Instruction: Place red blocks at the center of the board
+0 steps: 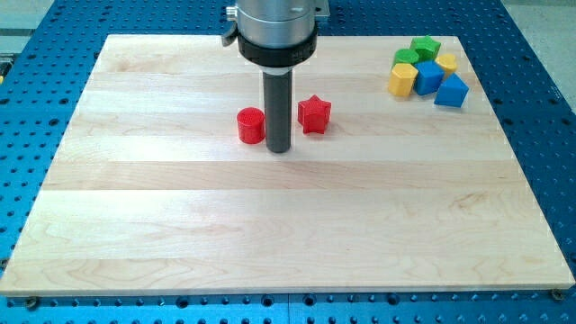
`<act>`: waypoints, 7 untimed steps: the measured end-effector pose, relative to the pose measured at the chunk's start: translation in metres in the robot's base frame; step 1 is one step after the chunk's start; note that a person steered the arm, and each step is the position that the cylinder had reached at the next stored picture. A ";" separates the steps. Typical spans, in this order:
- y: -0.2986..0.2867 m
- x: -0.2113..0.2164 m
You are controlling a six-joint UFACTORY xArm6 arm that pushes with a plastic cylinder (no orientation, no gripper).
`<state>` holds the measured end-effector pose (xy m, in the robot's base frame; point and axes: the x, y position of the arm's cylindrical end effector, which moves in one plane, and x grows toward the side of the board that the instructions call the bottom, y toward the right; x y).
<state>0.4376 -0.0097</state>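
Note:
A red cylinder block [251, 125] stands on the wooden board [288, 225], a little above the board's middle and left of the rod. A red star block [314, 114] stands just right of the rod. My tip [279, 148] rests on the board between the two red blocks, close to the cylinder's right side and slightly below both. There is a small gap between the rod and the star.
A cluster of blocks sits at the board's top right: two green blocks [425, 47] [407, 58], two yellow blocks [401, 78] [446, 62], and two blue blocks [427, 76] [451, 91]. A blue perforated table [549, 135] surrounds the board.

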 end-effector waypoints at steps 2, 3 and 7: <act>-0.067 -0.020; -0.021 -0.036; 0.020 -0.086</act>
<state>0.3512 0.0104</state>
